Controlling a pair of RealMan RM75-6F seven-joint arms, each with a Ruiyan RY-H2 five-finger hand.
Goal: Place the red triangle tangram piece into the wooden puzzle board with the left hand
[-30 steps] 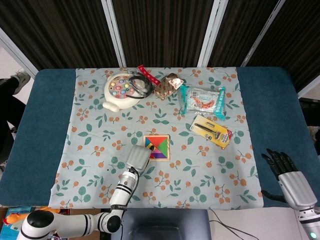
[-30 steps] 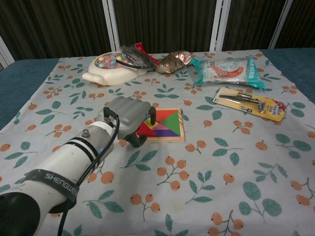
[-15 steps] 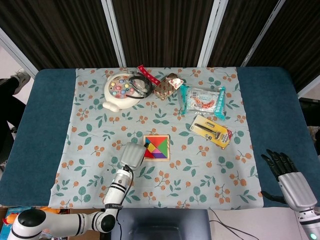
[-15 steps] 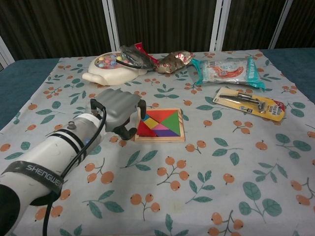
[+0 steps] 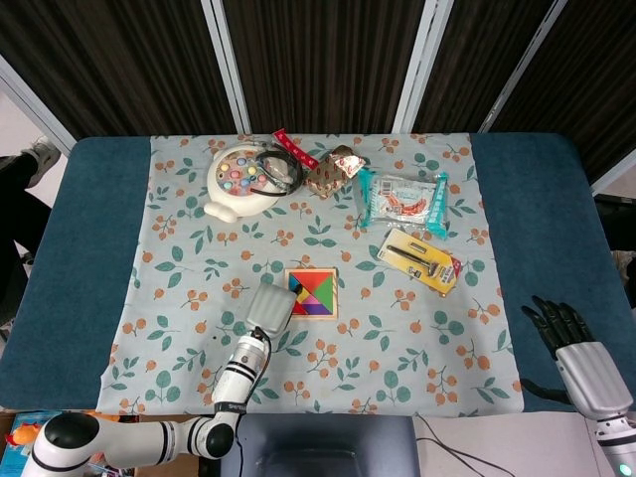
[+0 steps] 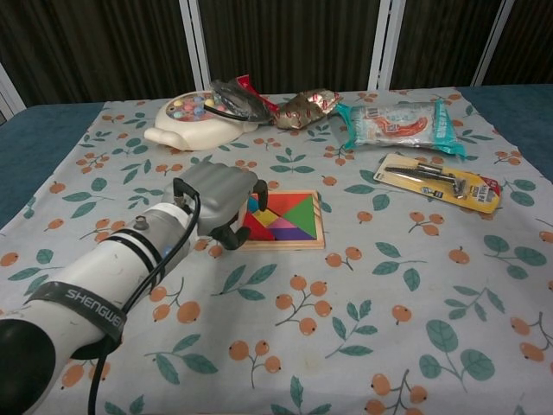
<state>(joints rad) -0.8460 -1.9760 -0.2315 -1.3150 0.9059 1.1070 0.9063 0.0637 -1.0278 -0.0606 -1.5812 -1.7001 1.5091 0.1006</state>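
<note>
The left hand [image 6: 220,201] sits just beside the left edge of the puzzle board [image 6: 304,243], its fingers [image 6: 232,235] curled downward at that edge, probably to nudge a piece flat; whether they pinch anything cannot be told. The red triangle [image 6: 257,227] lies inside the board at its left side, level with its coloured neighbours, so it looks seated. The right hand [image 5: 576,350] rests well right of the board, holding nothing, fingers slightly apart, clear of the work.
</note>
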